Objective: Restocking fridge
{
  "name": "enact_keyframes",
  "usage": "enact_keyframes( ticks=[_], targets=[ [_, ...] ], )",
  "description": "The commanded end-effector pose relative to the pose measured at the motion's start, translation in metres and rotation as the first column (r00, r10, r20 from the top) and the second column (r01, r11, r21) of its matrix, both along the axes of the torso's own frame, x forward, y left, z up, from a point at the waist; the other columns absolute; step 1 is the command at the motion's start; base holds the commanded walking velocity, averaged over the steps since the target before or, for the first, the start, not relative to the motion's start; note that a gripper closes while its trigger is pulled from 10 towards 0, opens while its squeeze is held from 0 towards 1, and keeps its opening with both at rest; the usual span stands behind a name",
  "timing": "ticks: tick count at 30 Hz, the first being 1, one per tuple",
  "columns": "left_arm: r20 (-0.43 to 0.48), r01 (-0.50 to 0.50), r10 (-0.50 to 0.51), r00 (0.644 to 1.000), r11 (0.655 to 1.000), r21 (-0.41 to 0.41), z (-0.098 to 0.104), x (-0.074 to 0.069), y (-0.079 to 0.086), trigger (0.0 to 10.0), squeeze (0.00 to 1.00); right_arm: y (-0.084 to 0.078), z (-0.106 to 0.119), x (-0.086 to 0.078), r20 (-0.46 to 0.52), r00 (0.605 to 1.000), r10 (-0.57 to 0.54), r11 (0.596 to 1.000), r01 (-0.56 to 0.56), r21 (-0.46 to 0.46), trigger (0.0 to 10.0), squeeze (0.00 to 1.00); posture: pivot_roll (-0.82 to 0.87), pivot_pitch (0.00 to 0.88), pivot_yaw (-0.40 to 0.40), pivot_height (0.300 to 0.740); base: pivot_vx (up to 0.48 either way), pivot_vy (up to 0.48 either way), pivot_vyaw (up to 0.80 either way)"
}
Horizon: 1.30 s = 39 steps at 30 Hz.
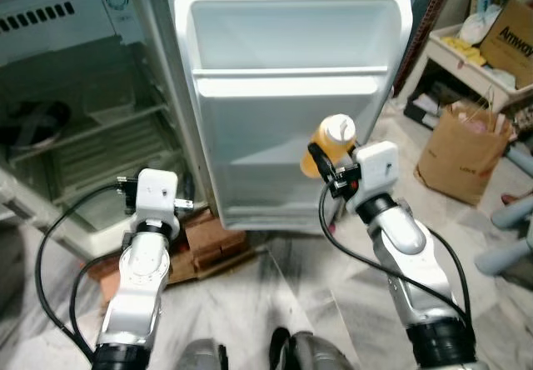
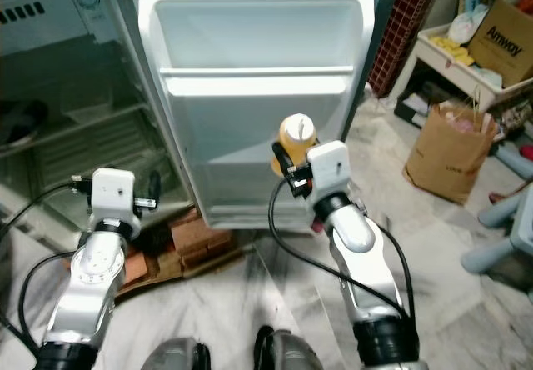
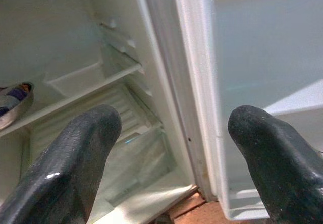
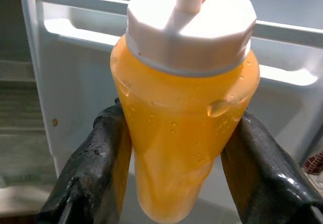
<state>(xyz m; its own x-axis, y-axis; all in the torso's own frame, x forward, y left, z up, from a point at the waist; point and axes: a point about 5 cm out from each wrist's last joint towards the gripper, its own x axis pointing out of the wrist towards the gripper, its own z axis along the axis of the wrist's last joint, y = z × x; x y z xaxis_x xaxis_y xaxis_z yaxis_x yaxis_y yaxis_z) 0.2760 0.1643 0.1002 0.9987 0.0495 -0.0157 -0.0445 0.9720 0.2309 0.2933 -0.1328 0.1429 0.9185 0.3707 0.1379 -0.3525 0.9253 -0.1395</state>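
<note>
The fridge (image 1: 75, 128) stands open at the left, its shelves visible; a dark bowl-like item (image 1: 33, 122) is seen on a shelf, its contents not discernible. The left gripper (image 3: 166, 168) is held low before the fridge's hinge edge, its two black fingers (image 3: 70, 168) spread apart with nothing between them. Reddish bricks (image 1: 212, 237) are seen on the marble floor (image 1: 316, 278) under the door's lower edge. The fridge door (image 1: 291, 112) is swung fully open, its white inner racks facing the camera. The right gripper (image 4: 176, 148) is raised in front of the door's lower rack, clamped on both sides of an orange sauce bottle (image 1: 331, 143) with a white cap, held upright. At the far right, a brown paper bag (image 1: 462, 149) stands on the floor beside a low white shelf unit (image 1: 466, 62) carrying a cardboard box (image 1: 510, 37).
</note>
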Motion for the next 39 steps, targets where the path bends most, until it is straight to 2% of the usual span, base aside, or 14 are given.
enact_keyframes(
  ticks=[1,11,12,24,37,39],
  targets=[
    [0.016,0.002,-0.002,1.000,1.000,0.008,0.0040,-0.0005,0.0014,10.0,0.00,0.0038,0.0044,-0.0007,0.026,0.999,0.028,1.000,-0.028,-0.004,10.0,0.00,0.04,0.136,-0.031,0.740,0.000,-0.289,0.00],
    [0.017,0.001,-0.001,1.000,1.000,0.011,0.0043,-0.0012,0.0019,10.0,0.00,0.0015,0.0038,0.0008,0.021,1.000,0.015,1.000,-0.015,0.003,10.0,0.00,0.04,0.136,-0.031,0.740,0.000,-0.088,0.00],
    [0.017,-0.003,0.004,1.000,1.000,-0.008,0.0041,-0.0015,0.0024,10.0,0.00,0.0017,0.0034,0.0005,0.020,1.000,0.016,1.000,-0.016,0.003,10.0,0.00,0.04,0.136,-0.030,0.740,0.000,0.000,0.00],
    [0.037,-0.006,0.005,0.999,1.000,0.013,0.0073,-0.0023,0.0053,10.0,0.00,0.0025,0.0034,0.0006,0.028,0.999,0.020,1.000,-0.020,-0.010,10.0,0.00,0.04,0.136,-0.027,0.740,0.000,0.000,0.07],
    [0.038,-0.003,0.002,0.999,1.000,0.012,0.0075,-0.0023,0.0046,10.0,0.00,0.0011,0.0023,-0.0003,0.024,1.000,0.012,1.000,-0.011,-0.004,10.0,0.00,0.04,0.137,-0.025,0.740,0.000,-0.470,0.00],
    [0.054,-0.014,0.014,0.998,1.000,0.000,0.0084,-0.0026,0.0047,10.0,0.00,0.0014,0.0015,-0.0008,0.021,1.000,0.019,1.000,-0.019,-0.007,10.0,0.00,0.03,0.139,-0.025,0.740,0.000,0.000,0.00]
  ],
)
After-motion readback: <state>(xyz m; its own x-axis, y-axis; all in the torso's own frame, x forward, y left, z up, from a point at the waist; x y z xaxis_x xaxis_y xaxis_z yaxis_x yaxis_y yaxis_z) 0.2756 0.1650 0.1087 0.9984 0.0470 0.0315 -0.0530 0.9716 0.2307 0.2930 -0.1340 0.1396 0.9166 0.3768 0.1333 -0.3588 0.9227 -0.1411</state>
